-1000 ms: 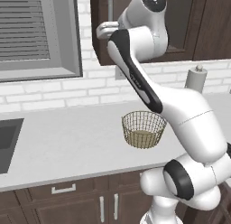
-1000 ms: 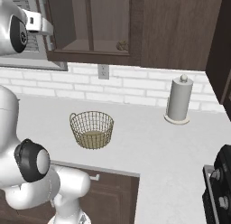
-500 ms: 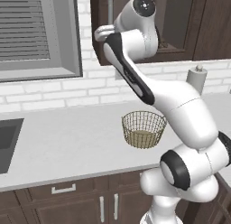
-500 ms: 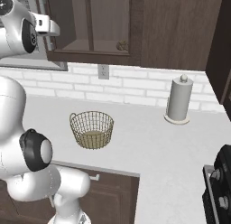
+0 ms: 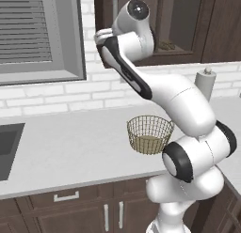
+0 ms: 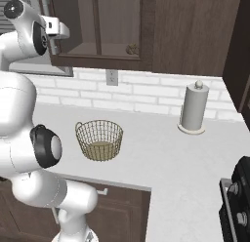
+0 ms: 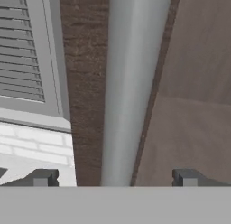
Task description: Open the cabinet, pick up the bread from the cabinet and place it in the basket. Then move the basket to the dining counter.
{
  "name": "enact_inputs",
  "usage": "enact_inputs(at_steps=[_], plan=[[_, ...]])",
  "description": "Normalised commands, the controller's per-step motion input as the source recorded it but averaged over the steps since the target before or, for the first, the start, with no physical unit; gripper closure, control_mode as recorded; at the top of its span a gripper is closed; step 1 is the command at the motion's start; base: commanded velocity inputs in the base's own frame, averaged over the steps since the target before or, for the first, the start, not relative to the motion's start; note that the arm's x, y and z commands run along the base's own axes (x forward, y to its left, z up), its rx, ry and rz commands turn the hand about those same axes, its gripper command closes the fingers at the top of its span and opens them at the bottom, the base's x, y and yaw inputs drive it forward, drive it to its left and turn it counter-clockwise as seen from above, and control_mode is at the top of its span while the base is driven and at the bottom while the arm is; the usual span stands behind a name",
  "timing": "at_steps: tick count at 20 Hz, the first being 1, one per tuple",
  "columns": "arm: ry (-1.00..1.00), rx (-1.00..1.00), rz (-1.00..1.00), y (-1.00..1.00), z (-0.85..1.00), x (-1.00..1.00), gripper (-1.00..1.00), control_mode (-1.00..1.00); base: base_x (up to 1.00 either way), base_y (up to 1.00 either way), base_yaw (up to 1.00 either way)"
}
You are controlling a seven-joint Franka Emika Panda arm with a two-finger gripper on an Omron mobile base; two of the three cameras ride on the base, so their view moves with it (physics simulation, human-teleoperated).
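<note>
The cabinet point(image 6: 122, 26) hangs on the wall with its glass doors closed. Behind the glass the bread point(image 6: 131, 49) lies on the shelf, seen also as the bread point(image 5: 164, 45). The basket point(image 5: 149, 133) stands empty on the worktop below, and shows again as the basket point(image 6: 99, 139). In the hand view the cabinet's silver bar handle point(image 7: 131, 83) runs upright between my fingertips point(image 7: 43, 178). My gripper point(image 7: 113, 179) is open, close to the handle, with a fingertip on either side. The dining counter is out of view.
A paper towel holder point(image 6: 194, 109) stands at the back right of the worktop. A sink point(image 5: 7, 147) lies at the far left under a window point(image 5: 37, 34). A stove edge point(image 6: 239, 202) shows at the lower right. Low drawers run under the worktop.
My arm's upper joints have swung a little to the left toward the cabinet's handle. The gripper has stayed open, and the basket and bread have not moved.
</note>
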Motion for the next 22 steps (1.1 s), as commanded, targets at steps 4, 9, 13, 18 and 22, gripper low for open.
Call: enact_inputs(at_steps=[4, 9, 13, 18, 22], plan=[[0.00, -0.05, 0.00, 0.14, -0.09, 0.48, -1.00, -1.00, 0.00, 0.00, 0.00], [0.00, -0.05, 0.00, 0.10, -0.19, 0.61, 1.00, -1.00, 0.00, 0.00, 0.00], [-0.01, -0.03, 0.00, 0.00, -0.36, 0.51, 1.00, -1.00, 0.00, 0.00, 0.00], [-0.08, 0.00, 0.00, -0.34, -0.62, 0.47, 1.00, -1.00, 0.00, 0.00, 0.00], [0.00, 0.00, 0.00, -0.96, -0.59, -0.01, 1.00, -1.00, 0.00, 0.00, 0.00]])
